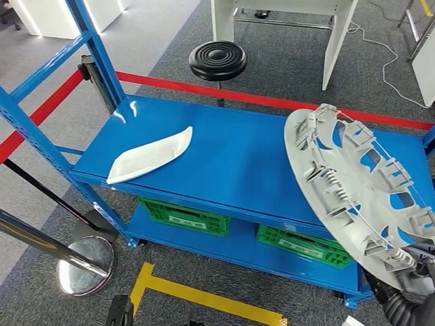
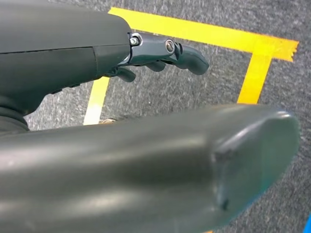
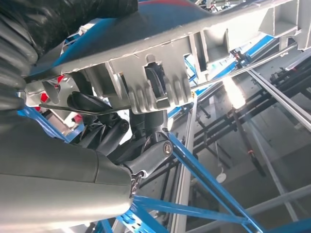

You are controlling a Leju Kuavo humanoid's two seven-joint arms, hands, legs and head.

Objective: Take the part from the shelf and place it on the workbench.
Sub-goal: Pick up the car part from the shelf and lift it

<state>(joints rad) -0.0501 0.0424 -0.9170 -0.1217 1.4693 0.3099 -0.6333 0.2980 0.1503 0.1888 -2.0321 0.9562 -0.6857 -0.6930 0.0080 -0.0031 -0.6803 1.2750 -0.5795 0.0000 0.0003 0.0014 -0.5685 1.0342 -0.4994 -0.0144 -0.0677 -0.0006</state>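
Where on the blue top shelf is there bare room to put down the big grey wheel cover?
The blue shelf top is bare in its middle, between the white curved part on the left and the wheel cover, which the right hand holds tilted over the shelf's right end. The back strip along the red barrier tape also looks free.

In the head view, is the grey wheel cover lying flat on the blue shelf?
No. The wheel cover is tilted above the blue shelf, held at its lower edge by the right hand.

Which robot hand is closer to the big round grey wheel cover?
Right. The right hand grips the wheel cover at its rim, over the blue shelf. The left hand hangs over the carpet floor with yellow tape, holding nothing.
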